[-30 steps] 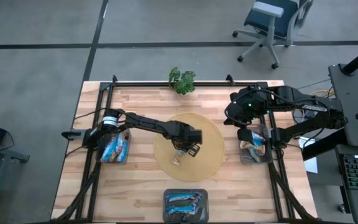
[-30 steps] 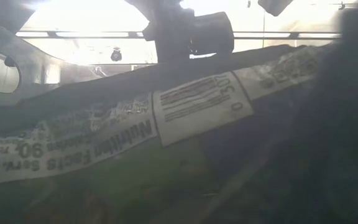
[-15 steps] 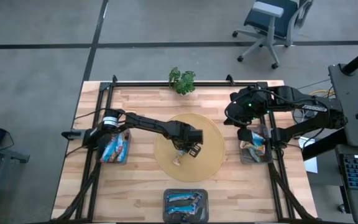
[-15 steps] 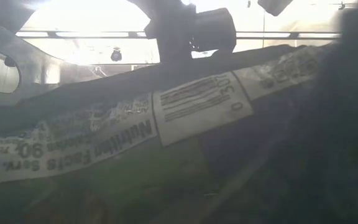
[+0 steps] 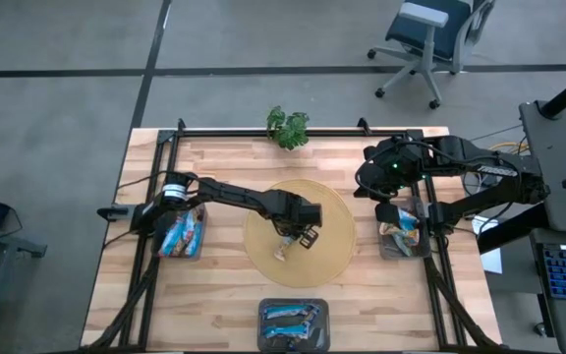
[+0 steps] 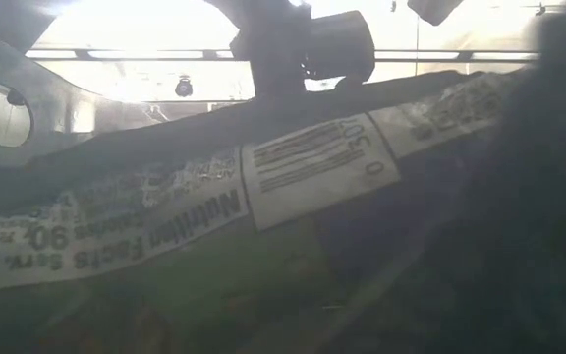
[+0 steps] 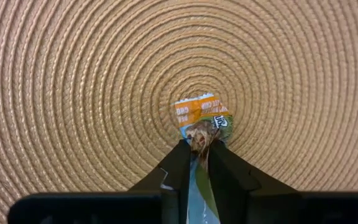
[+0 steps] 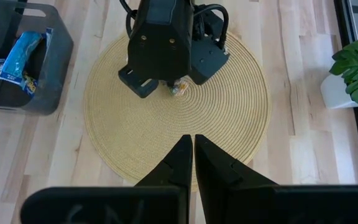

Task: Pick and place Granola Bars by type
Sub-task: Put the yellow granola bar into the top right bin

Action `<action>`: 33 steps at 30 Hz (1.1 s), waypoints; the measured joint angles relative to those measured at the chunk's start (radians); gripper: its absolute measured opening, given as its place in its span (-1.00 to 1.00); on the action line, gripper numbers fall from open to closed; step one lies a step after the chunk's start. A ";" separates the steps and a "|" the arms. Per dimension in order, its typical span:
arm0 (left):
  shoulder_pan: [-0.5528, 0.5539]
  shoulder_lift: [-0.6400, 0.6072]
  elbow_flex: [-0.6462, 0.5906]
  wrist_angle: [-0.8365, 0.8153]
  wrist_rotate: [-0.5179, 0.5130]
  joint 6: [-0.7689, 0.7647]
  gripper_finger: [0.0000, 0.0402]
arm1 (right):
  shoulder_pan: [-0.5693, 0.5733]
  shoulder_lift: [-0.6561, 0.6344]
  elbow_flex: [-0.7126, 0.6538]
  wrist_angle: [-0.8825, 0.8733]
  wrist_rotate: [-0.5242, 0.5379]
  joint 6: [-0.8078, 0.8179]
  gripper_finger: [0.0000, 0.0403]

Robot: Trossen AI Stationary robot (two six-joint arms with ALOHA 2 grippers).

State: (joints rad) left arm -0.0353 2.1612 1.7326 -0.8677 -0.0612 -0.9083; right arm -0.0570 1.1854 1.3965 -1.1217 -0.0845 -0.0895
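One granola bar [image 7: 201,115], with an orange end and a green and silver wrapper, lies at the middle of the round woven mat [image 5: 332,221]. My left gripper [image 7: 201,146] stands over it, shut on it; in the high view it is at the mat's centre [image 5: 288,241]. My right gripper [image 8: 192,140] hangs shut and bare, high above the table's right side near the right bin [image 5: 404,241]. Blue-wrapped bars lie in the left bin [image 5: 182,234] and the near bin [image 5: 293,323]. My left gripper pinches the granola bar between its two fingers, one on each long side, a little back from the orange end [image 7: 199,132], where the wrapper is crumpled in. The fingers come steeply from above and lie across the bar. The orange end [image 7: 197,109] lies on the mat.
A small potted plant [image 5: 288,128] stands at the table's far edge. A dark frame rail runs around the tabletop. In the low view a wrapper with a nutrition label [image 6: 283,172] fills the picture close to the camera. Bare wood lies between the mat and the bins.
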 joint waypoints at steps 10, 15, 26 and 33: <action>0.001 -0.002 0.035 -0.011 0.024 0.043 -0.97 | 0.000 0.000 0.000 0.000 0.000 0.000 -0.96; 0.002 -0.005 0.067 -0.024 0.024 0.061 -0.99 | 0.000 0.000 0.000 0.000 0.000 0.000 -0.96; 0.006 -0.009 0.156 -0.103 0.012 0.133 -1.00 | 0.000 0.000 0.000 -0.001 0.000 -0.001 -0.96; 0.021 -0.024 0.179 -0.102 -0.004 0.151 -1.00 | 0.000 0.000 0.000 -0.001 0.000 -0.014 -0.96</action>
State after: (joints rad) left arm -0.0141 2.1370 1.9120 -0.9693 -0.0649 -0.7570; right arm -0.0570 1.1851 1.3964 -1.1231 -0.0846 -0.1038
